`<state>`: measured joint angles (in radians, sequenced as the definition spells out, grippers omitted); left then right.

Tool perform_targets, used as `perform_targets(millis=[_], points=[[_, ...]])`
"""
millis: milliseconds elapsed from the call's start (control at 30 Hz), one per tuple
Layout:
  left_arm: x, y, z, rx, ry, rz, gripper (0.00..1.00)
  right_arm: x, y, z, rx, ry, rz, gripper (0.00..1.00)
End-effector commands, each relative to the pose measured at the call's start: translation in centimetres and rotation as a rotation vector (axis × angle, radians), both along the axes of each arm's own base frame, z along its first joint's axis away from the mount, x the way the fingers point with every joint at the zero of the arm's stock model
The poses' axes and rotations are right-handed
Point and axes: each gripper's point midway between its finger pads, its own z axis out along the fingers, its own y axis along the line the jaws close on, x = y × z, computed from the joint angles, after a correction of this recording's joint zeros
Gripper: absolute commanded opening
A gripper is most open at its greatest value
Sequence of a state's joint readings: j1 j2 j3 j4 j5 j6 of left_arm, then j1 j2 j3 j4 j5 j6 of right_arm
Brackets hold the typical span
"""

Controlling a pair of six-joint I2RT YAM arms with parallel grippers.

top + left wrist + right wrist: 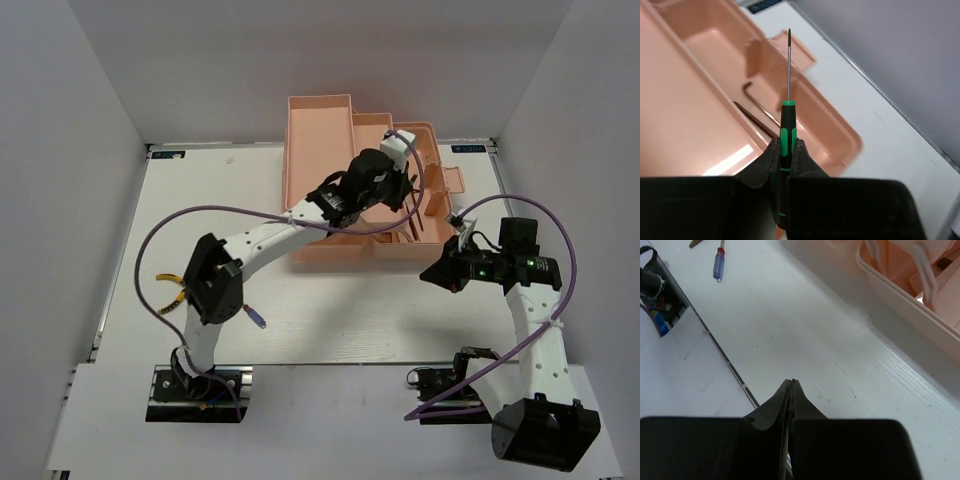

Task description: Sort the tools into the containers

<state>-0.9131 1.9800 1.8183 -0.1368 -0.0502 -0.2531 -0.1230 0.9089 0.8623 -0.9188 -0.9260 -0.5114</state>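
My left gripper (785,142) is shut on the green-handled screwdriver (786,122), whose thin shaft points away over the salmon-pink toolbox (700,45). An L-shaped hex key and a straight, dark pointed tool lie in the tray below it. In the top view this gripper (405,200) hangs over the toolbox's (318,125) right side. My right gripper (791,382) is shut with nothing in it, over bare table in front of the toolbox wall (900,295); in the top view the right gripper (427,273) sits by the box's front right corner. The blue-handled screwdriver (717,265) lies on the table.
Yellow-handled pliers (166,279) lie at the table's left, partly hidden behind the left arm. The blue-handled screwdriver (257,316) rests near the left arm's elbow. A purple cable (560,240) loops beside the right arm.
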Motion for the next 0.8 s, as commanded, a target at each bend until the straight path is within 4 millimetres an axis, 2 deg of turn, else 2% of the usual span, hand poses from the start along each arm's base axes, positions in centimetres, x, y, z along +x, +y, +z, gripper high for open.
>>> perform_targets(millis=[0,33,67,167,200,267,300,333,400,467,500,567,600,633,667,700,733,767], points=[[4.0,2.3,1.8,0.031,-0.030,0.242,0.00,-1.1,0.3,-0.1,-0.006,-0.038,0.055,0.00],[4.5,2.5,1.5,0.047,-0.030,0.271,0.00,-1.2,0.3,-0.2,-0.008,-0.036,0.055,0.01],[4.9,2.7,2.1,0.044,-0.040,0.297,0.00,-1.2,0.3,-0.2,-0.011,-0.040,0.057,0.01],[5.8,3.6,0.9,0.099,-0.044,0.362,0.00,-1.1,0.4,0.1,-0.007,-0.045,0.061,0.04],[5.9,3.5,0.9,0.106,-0.051,0.360,0.00,-0.9,0.4,0.1,-0.005,-0.048,0.063,0.06],[6.4,4.1,0.5,0.128,-0.043,0.379,0.01,-1.0,0.9,0.4,0.011,-0.051,0.087,0.20],[6.4,3.8,-0.1,0.138,-0.033,0.366,0.07,-1.1,1.0,0.5,0.018,-0.052,0.101,0.25],[6.4,3.8,0.1,0.140,-0.032,0.365,0.30,-1.4,1.7,0.9,0.038,-0.075,0.149,0.30],[6.2,3.5,0.0,0.136,-0.027,0.345,0.56,-2.0,2.3,0.8,0.061,-0.065,0.188,0.37],[6.2,3.2,1.8,0.101,-0.044,0.338,0.77,-2.4,3.2,0.5,0.063,-0.073,0.242,0.39],[6.1,3.2,2.4,0.102,-0.051,0.327,0.81,-2.6,3.7,0.2,0.059,-0.060,0.272,0.41],[5.4,3.0,4.9,0.075,-0.076,0.315,0.83,-2.4,4.6,-0.8,0.020,-0.056,0.317,0.42],[5.1,3.4,5.4,0.075,-0.076,0.315,0.84,-2.5,5.2,-0.8,0.009,-0.073,0.351,0.42],[4.6,4.4,7.5,0.056,-0.101,0.326,0.84,-2.2,5.5,-1.0,-0.003,-0.063,0.342,0.42],[3.8,5.1,8.5,0.049,-0.111,0.340,0.84,-2.4,6.2,-1.4,-0.030,-0.065,0.371,0.42],[3.3,6.2,7.1,0.089,-0.094,0.354,0.84,-2.2,6.9,-2.1,-0.068,-0.076,0.399,0.42],[3.0,7.5,8.0,0.074,-0.110,0.386,0.81,-2.0,7.6,-2.3,-0.074,-0.071,0.394,0.40],[1.2,10.5,12.0,0.010,-0.148,0.418,0.71,-2.7,9.2,-2.7,-0.112,-0.104,0.459,0.39]])
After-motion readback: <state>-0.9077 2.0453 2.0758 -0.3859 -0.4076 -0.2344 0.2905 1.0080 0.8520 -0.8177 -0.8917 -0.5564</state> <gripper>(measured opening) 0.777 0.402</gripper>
